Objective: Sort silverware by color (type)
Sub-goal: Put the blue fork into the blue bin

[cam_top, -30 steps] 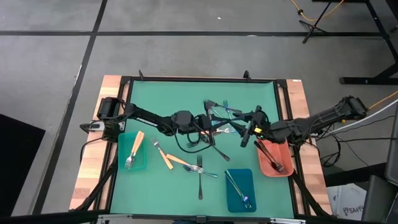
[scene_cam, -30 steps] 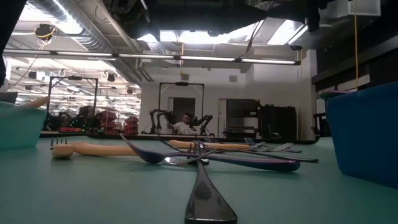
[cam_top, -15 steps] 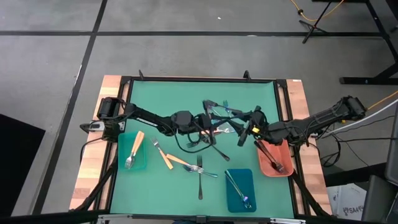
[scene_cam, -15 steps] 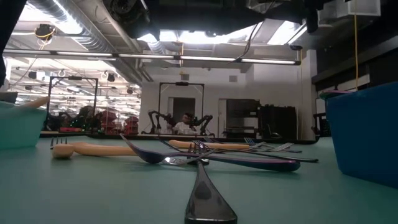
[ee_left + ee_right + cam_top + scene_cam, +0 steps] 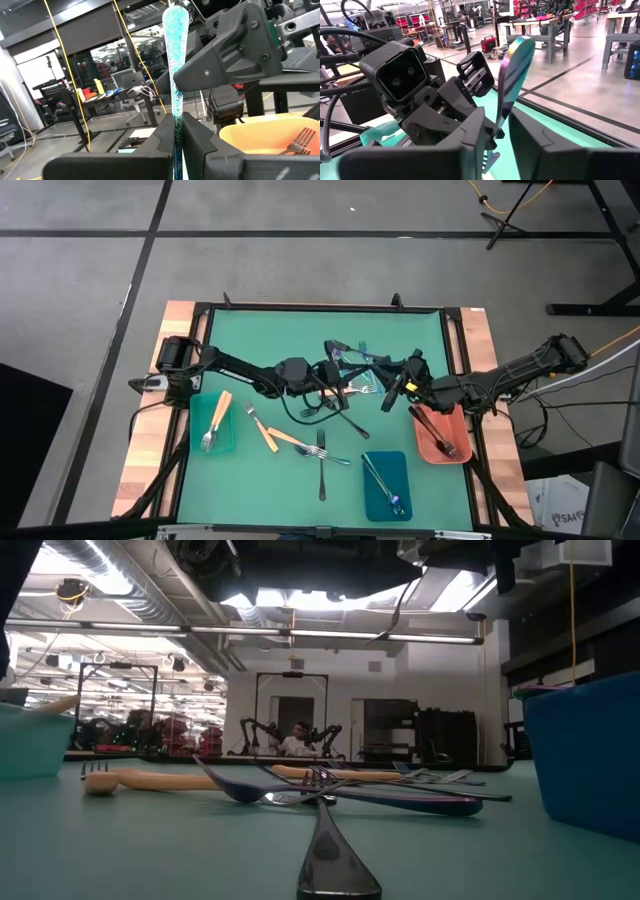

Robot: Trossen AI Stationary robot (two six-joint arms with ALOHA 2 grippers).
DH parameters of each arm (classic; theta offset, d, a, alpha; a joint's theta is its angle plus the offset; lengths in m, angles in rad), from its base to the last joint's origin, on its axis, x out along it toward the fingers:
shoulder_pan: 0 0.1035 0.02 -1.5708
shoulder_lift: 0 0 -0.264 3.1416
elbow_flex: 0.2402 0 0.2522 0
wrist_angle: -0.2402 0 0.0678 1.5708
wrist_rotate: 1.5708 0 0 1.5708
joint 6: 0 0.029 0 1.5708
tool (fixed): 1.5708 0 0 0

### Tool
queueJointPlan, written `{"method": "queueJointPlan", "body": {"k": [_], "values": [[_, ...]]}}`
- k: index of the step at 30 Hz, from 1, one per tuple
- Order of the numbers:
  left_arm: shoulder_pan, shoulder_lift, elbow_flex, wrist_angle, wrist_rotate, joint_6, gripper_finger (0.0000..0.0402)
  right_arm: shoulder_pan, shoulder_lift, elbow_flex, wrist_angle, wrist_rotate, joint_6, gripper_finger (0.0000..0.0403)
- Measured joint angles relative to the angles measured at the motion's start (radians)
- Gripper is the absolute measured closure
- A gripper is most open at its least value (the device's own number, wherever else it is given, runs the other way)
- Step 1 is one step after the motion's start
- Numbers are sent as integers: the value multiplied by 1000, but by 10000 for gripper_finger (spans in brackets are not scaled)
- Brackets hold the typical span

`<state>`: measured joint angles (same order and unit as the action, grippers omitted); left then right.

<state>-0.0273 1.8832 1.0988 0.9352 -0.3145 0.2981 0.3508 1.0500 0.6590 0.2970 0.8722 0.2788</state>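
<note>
I've got a handover going in mid-air over the middle of the table. My left gripper is clamped tight on the iridescent utensil, holding it upright by its lower end. My right gripper is on the same piece from the other side, fingers narrowed around it, though I'd judge that grip isn't settled yet. So I want the right fingers fully seated before the left lets go, and no tugging while both are on it, since it is slim and slick and would twist out easily. Then it belongs in the blue tray, where a similar piece already lies. The utensil itself is thin and flat, shimmering teal to purple with a rounded tip. The rest of the silverware lies loose on the mat, some already sorted into the teal tray and the red tray.
</note>
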Motion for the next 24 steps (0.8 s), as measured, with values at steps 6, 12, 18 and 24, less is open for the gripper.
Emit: {"method": "queueJointPlan", "body": {"k": [6, 12, 18, 24], "values": [[0, 0, 0, -2, -17, 0, 392, 0, 0, 0, 0, 0, 0, 373], [0, -1, 0, -5, -23, 2, 392, 0, 0, 0, 0, 0, 1, 397], [0, -1, 0, -6, -36, 3, 392, 0, 0, 0, -1, 0, 1, 399], [0, -1, 0, -6, -39, 3, 392, 0, 0, 0, -1, 9, 1, 400]]}}
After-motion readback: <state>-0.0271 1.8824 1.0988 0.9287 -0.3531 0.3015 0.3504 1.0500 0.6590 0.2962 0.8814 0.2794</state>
